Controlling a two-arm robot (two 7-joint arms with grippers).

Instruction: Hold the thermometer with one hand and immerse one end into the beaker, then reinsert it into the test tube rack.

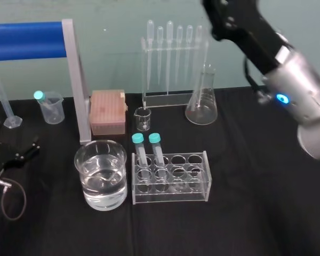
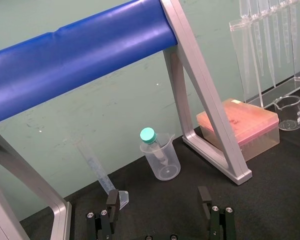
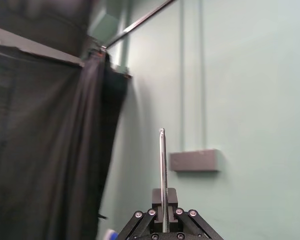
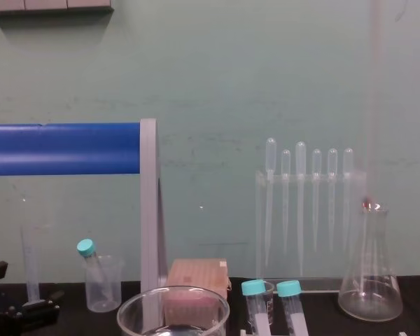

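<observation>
Right of the beaker (image 1: 101, 173) and well above it in the head view, the right arm (image 1: 288, 80) reaches up and back past the picture's top edge. The pipette rack (image 1: 170, 96) stands behind the beaker, to its right, with pipettes hanging in it. Left of the beaker, the left gripper (image 1: 30, 151) sits low over the black table (image 1: 256, 213).

From the left wrist view, that gripper's fingers (image 2: 111, 202) stand wide apart with nothing between them.

From the right wrist view, the right gripper (image 3: 163, 207) is clamped on the thermometer (image 3: 162, 165), which stands upright from between its fingers.

From the chest view, the thermometer hangs upright far right of the beaker, its red tip at the mouth of a conical flask (image 4: 369, 280), clear of the rack.
</observation>
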